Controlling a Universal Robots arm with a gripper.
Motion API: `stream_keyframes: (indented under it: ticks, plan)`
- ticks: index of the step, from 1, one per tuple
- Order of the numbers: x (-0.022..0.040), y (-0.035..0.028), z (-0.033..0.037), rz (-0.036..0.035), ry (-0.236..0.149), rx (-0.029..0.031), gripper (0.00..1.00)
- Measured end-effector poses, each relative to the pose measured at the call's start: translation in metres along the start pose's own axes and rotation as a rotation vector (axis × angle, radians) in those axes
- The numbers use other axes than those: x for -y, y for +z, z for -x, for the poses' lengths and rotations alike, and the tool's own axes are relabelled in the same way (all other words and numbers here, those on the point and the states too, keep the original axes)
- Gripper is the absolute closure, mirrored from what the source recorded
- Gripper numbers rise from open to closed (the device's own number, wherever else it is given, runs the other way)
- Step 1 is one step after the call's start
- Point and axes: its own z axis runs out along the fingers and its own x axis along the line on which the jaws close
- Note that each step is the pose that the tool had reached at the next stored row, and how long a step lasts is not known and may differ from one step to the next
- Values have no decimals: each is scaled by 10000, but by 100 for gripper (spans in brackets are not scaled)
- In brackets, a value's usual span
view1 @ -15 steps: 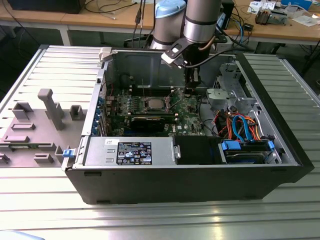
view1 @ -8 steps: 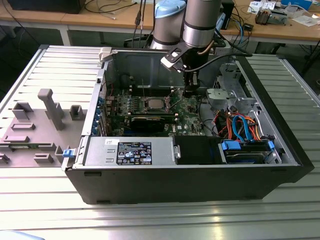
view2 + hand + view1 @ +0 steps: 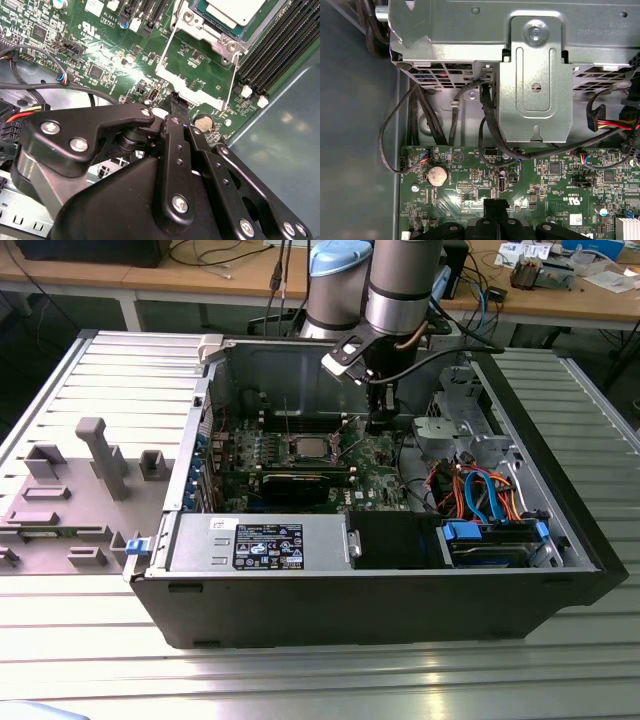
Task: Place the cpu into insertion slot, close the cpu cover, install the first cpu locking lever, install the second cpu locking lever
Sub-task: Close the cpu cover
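Observation:
The cpu (image 3: 235, 10), with its silver-grey top, lies in the insertion slot (image 3: 212, 22) on the green board (image 3: 100, 55). In the exterior view the cpu (image 3: 308, 448) sits mid-board inside the open computer case. The cpu cover (image 3: 192, 92), a silvery frame with a square window, is swung open and lies out over the board, with thin wire levers (image 3: 232, 80) along its sides. My gripper (image 3: 177, 97) hangs just at the cover's free edge, its black fingers together and holding nothing. The gripper (image 3: 378, 425) is to the exterior view's right of the slot. Its tip (image 3: 496, 205) hovers over the board.
Black memory slots (image 3: 280, 45) run beside the slot. A metal drive cage (image 3: 535, 75) with black cables (image 3: 490, 125) stands close ahead, and a coin battery (image 3: 437, 175) sits near the tip. A black graphics card (image 3: 300, 483) and the power supply (image 3: 260, 540) lie nearer the case front.

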Motion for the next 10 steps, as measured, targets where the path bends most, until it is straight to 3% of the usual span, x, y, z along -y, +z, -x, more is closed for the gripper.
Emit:
stream_keyframes:
  ticks: [10]
  plan:
    - [49,-2,-35,-5,-1,-37,89]
